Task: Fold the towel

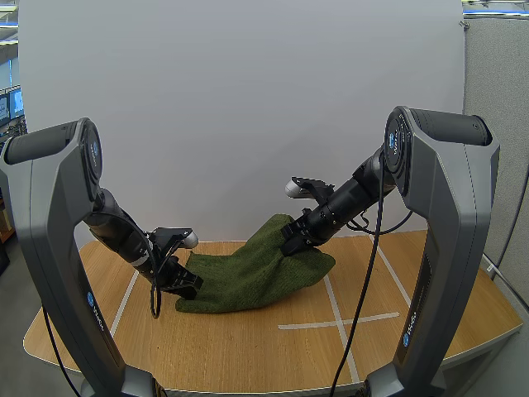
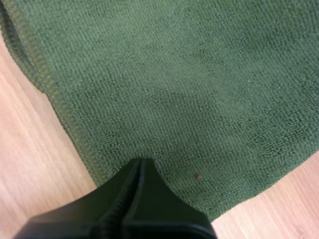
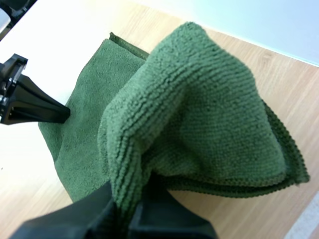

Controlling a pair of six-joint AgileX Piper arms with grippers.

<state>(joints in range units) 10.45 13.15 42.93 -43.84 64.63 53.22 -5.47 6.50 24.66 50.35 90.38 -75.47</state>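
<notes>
Your left tool (image 1: 188, 288), lower left of centre in the high view, has its fingers pressed together into one wedge. It grips nothing, and its tip rests on the left edge of the towel (image 1: 240, 281). The green towel lies on the table (image 1: 248, 347) at mid-frame, flat at its left and rising to a peak at its right. There your right tool (image 1: 291, 242) is clamped on a bunched fold, held up off the table.

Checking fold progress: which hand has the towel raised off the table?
The right hand, pinching a raised peak of the towel; the left hand sits low at its flat edge on the table.
</notes>
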